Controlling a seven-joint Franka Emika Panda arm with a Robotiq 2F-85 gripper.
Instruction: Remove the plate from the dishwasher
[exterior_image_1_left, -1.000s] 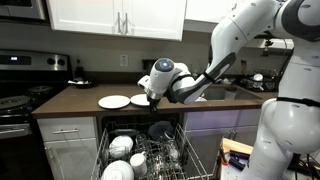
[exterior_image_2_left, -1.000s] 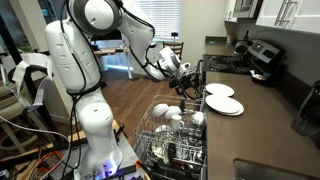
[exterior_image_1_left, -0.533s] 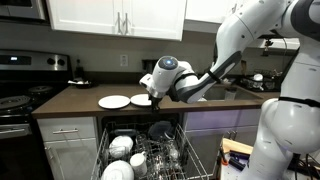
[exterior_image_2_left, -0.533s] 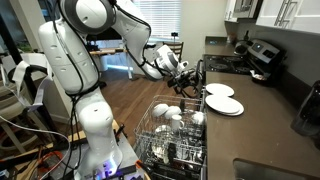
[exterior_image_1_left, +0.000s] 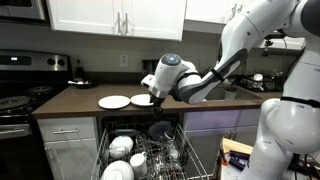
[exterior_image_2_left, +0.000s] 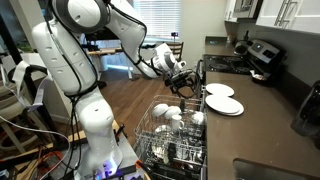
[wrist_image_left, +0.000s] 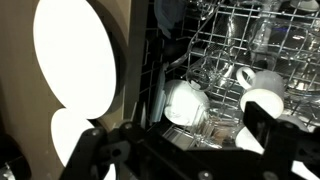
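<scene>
jaws (exterior_image_1_left: 150, 98) wide open, empty, over worktop (exterior_image_1_left: 80, 98) edge | three plates (exterior_image_1_left: 114, 101) on worktop, rack (exterior_image_2_left: 172, 128) below holds cups | next: stay high, clear the rims

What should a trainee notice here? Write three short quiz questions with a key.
1. True or false: the gripper holds a plate.
2. How many plates lie on the counter?
3. The rack of the dishwasher is: A empty, B loaded with white dishes.

Key: 1 false, it is open and holds nothing; 2 three; 3 B.
</scene>
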